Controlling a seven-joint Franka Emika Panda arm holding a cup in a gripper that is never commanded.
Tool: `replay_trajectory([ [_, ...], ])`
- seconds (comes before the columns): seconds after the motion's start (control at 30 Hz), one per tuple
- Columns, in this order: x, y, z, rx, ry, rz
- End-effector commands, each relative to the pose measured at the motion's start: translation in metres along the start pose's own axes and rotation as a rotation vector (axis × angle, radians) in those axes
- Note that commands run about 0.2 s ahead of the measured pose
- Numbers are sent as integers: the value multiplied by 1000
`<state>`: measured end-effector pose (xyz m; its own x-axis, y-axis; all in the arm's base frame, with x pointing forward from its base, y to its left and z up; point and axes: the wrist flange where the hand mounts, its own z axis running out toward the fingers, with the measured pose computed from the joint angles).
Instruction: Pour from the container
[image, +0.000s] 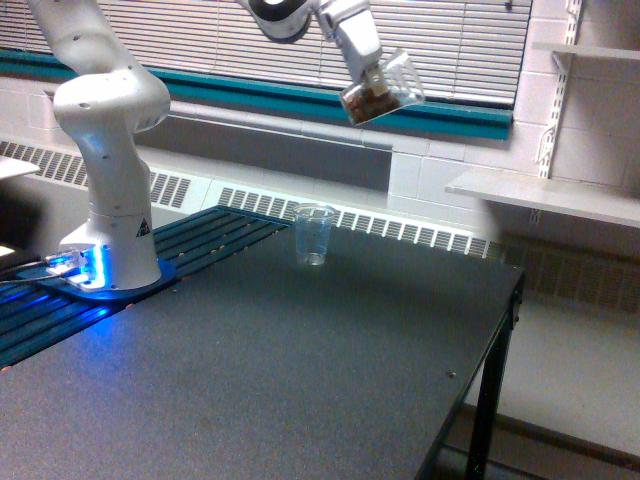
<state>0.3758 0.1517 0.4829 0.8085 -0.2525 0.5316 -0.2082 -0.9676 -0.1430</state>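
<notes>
High at the top middle of the exterior view, my gripper (372, 75) is shut on the container (385, 88), a small clear plastic container with flat sides. It hangs tilted, with brown bits gathered in its lower left end. A round clear cup (314, 233) stands upright and empty on the dark table (300, 370), well below the container and a little to the exterior view's left of it. The white arm rises from its base (112, 262) on the exterior view's left.
A slatted dark panel (215, 235) lies beside the arm's base, which glows blue. The table's edge and leg (490, 400) run down the exterior view's right. White wall shelves (540, 195) hang beyond that edge. Window blinds cover the upper part of the back wall.
</notes>
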Motion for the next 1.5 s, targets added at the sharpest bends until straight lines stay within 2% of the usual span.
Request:
replay_trajectory([
  [0.03, -38, -12, -8, 9, -22, -19],
  [0.57, -123, -30, -28, 32, -99, -46],
  [0.87, -158, -33, -32, 37, -146, -19],
  [0.97, -166, -34, -33, 42, -160, -8],
  [1.17, -182, -33, -28, 23, -196, 21],
  [1.4, -192, -37, -27, 28, -227, 76],
  [1.5, -197, -37, -23, 14, -244, 93],
])
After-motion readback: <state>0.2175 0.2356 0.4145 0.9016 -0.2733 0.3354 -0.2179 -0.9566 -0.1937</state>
